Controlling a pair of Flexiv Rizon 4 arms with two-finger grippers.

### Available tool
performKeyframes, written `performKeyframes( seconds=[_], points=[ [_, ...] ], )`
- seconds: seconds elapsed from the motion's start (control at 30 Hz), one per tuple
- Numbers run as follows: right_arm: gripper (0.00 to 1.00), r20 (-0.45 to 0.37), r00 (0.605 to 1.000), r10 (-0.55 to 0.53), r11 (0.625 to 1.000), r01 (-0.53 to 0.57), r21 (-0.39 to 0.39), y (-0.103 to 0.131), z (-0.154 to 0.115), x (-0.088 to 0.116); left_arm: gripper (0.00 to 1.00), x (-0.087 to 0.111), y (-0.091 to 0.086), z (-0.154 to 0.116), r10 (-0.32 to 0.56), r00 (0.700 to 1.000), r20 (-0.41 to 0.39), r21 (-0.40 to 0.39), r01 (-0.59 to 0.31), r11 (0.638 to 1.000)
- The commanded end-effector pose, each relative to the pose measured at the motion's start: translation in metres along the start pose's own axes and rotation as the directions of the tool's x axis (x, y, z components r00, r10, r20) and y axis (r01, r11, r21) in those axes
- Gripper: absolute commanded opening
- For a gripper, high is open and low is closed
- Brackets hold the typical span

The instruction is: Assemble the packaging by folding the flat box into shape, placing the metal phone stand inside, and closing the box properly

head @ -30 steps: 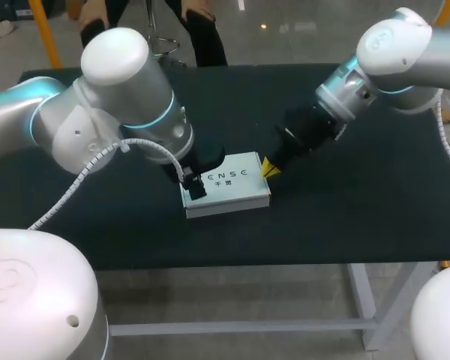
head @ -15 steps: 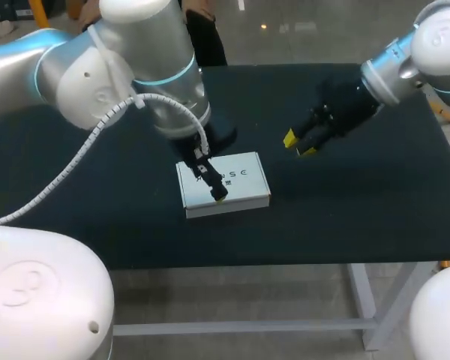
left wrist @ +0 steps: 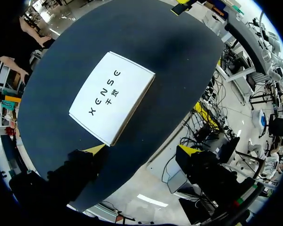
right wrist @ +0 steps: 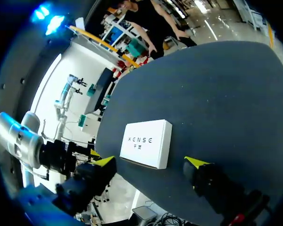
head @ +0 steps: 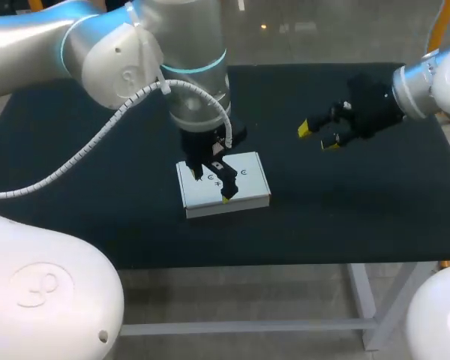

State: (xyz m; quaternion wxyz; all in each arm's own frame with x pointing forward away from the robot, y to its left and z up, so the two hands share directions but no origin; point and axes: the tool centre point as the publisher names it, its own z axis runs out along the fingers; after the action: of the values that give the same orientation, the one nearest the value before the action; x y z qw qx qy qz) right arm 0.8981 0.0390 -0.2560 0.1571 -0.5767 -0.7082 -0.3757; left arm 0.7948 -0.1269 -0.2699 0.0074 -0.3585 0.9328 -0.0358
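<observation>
The white box (head: 251,184) lies flat and closed on the table (head: 97,217). Directly above the box, our left gripper (head: 211,185) hangs with fingers apart and empty. If we came down too low, we could dent the lid or shove the box askew. Well right of the box, our right gripper (head: 317,136), likewise spread and empty, threatens nothing.

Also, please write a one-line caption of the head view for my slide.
Closed white box on dark table; left gripper open over its lid, right gripper open, off to the side.
</observation>
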Motion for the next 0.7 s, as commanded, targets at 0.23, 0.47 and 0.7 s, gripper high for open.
performKeyframes(
  seconds=[0.23,0.47,0.7],
  points=[
    [1.00,0.057,0.987,-0.151,0.926,0.162,-0.340,-0.012,-0.029,-0.010,1.00,0.018,-0.011,0.009,-0.270,0.960,-0.079,-0.037,0.268,0.963],
    [1.00,0.132,0.912,-0.387,0.795,0.403,-0.453,0.001,-0.057,-0.024,1.00,0.040,-0.008,0.027,-0.505,0.857,-0.102,-0.039,0.504,0.863],
    [1.00,0.217,0.810,-0.545,0.663,0.575,-0.479,0.011,-0.064,-0.043,1.00,0.059,-0.002,0.040,-0.558,0.821,-0.121,-0.042,0.557,0.830]
  ],
)
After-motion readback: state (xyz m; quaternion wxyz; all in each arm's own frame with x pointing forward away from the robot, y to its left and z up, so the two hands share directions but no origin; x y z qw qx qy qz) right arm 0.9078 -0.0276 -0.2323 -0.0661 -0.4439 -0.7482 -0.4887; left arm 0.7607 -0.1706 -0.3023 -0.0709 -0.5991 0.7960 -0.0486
